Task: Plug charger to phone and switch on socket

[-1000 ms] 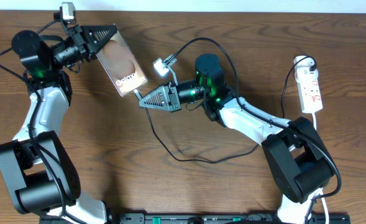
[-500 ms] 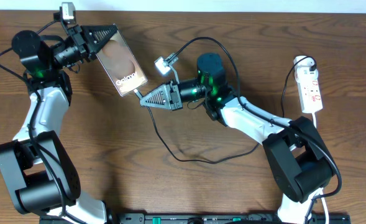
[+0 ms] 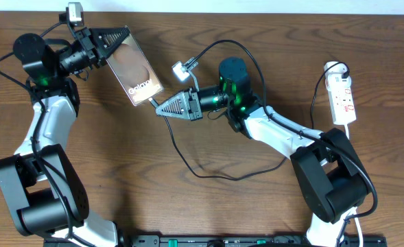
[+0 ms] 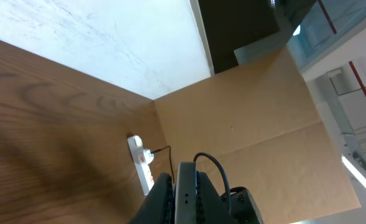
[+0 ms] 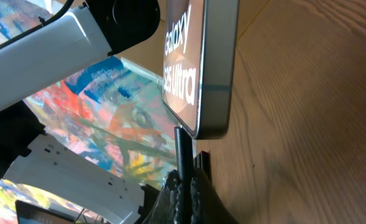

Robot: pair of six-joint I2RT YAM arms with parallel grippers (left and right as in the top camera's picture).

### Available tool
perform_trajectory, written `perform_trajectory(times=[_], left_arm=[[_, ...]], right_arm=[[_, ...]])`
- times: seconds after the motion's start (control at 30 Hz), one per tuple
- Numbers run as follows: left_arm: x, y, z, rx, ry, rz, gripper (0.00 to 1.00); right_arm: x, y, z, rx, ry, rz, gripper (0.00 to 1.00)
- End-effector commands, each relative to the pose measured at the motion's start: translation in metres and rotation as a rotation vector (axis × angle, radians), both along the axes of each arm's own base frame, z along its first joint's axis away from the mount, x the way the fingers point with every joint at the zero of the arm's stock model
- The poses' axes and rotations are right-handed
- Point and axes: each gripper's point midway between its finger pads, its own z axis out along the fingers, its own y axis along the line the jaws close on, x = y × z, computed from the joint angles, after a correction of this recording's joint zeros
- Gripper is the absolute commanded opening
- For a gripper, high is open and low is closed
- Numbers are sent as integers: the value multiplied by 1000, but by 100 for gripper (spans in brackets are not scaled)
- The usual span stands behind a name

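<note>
Right gripper (image 3: pixel 158 111) edged slightly toward 3 o'clock, fingers clamped on plug tip (image 5: pixel 181 146) of thin black charger cable (image 3: pixel 208 175). Tip meets lower edge of glossy brown slab phone (image 3: pixel 134 67), held tilted at 11 o'clock in closed left gripper (image 3: pixel 111 42). Seating unconfirmed. White power-strip socket (image 3: pixel 343 100) at 2 o'clock apparently unswitched.

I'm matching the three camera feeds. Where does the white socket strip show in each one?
Overhead: the socket lies at the upper right, near the right edge of the table.
Left wrist: the socket is small, low and left of centre, on the wood.
Right wrist: not in it.
Shared landmark: the brown wooden table, seen in all three views.
</note>
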Motion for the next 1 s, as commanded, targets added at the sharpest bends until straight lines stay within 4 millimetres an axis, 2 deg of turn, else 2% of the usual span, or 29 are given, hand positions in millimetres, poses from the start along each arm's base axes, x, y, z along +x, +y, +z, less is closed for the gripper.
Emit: perform_trajectory(times=[0.0, 0.17, 0.43, 0.7, 0.77, 0.8, 0.83, 0.9, 0.97], left_arm=[[-9, -8, 17, 22, -54, -45, 7], [-9, -8, 17, 23, -55, -45, 7], [-13, -12, 16, 29, -57, -75, 7], [-18, -14, 15, 34, -56, -105, 7], [-18, -14, 15, 34, -56, -104, 8], [-18, -14, 15, 34, -57, -103, 7], [-18, -14, 15, 34, -56, -102, 7], [-17, -13, 15, 34, -57, -100, 8], [-17, -13, 15, 34, -57, -98, 7]], right_arm=[[17, 3, 0, -6, 18, -88, 1], [22, 8, 0, -14, 59, -136, 1], [25, 9, 22, 62, 9, -149, 1], [26, 7, 23, 62, 14, -154, 1], [26, 7, 22, 62, 14, -153, 14], [26, 7, 22, 62, 14, -153, 28], [26, 7, 22, 62, 14, -152, 48], [25, 7, 22, 62, 14, -147, 99], [24, 7, 22, 61, 14, -138, 99]])
